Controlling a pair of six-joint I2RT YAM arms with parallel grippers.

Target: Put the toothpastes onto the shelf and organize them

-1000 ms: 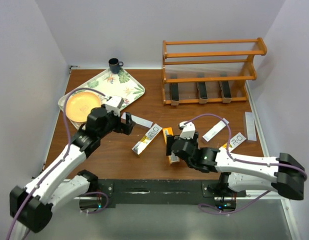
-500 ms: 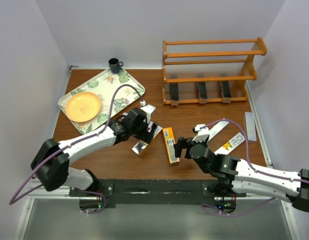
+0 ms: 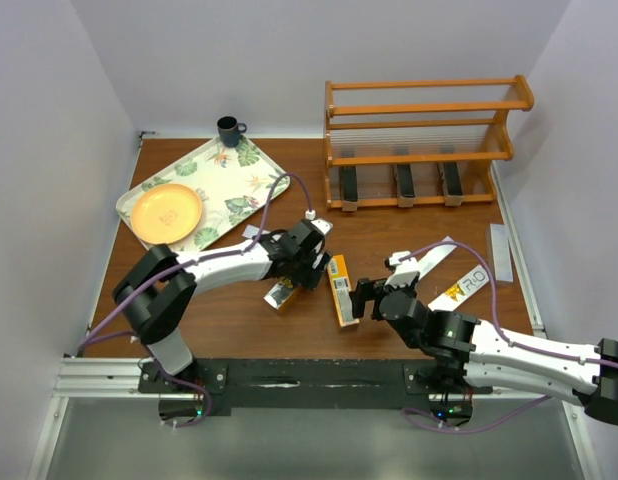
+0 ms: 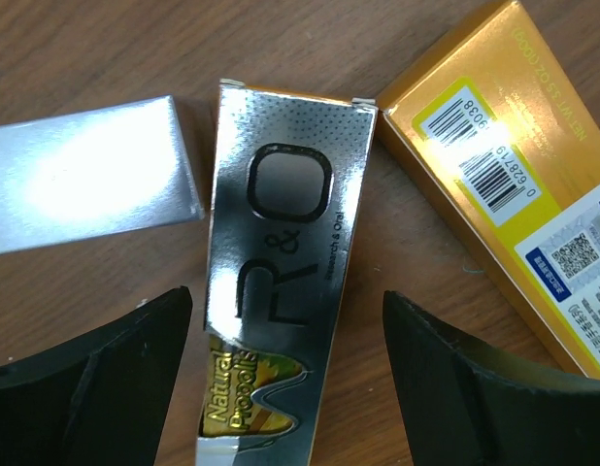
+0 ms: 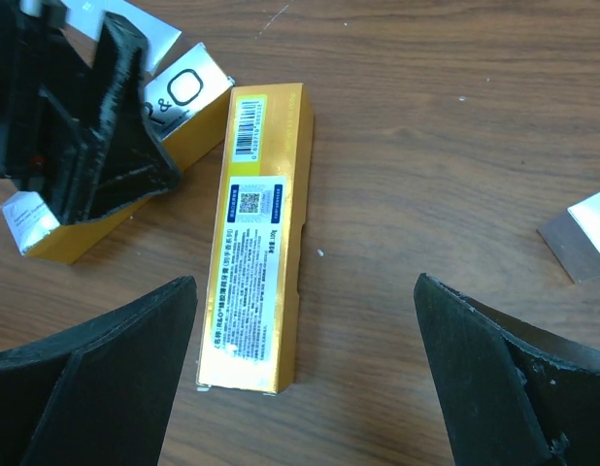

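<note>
The wooden shelf (image 3: 419, 120) stands at the back right with three black toothpastes (image 3: 404, 183) lying flat on its bottom tier. My left gripper (image 3: 307, 265) hangs open over a silver R&O toothpaste (image 4: 281, 243), a finger (image 4: 96, 379) on either side and neither pressing it. An orange toothpaste (image 3: 340, 290) lies just to the right, also seen as the orange toothpaste (image 5: 256, 262) in the right wrist view. My right gripper (image 5: 305, 280) is open right beside it, empty. More silver toothpastes (image 3: 431, 258) lie to the right.
A leaf-patterned tray (image 3: 239, 180) with an orange plate (image 3: 167, 212) sits at the back left, a dark mug (image 3: 229, 130) behind it. Another silver box (image 4: 86, 184) lies left of the one between my left fingers. A silver box (image 3: 500, 252) rests by the right wall.
My left arm has swung right from beside the tray to the silver R&O box, and its jaws have narrowed. My right gripper has drawn back right of the orange box.
</note>
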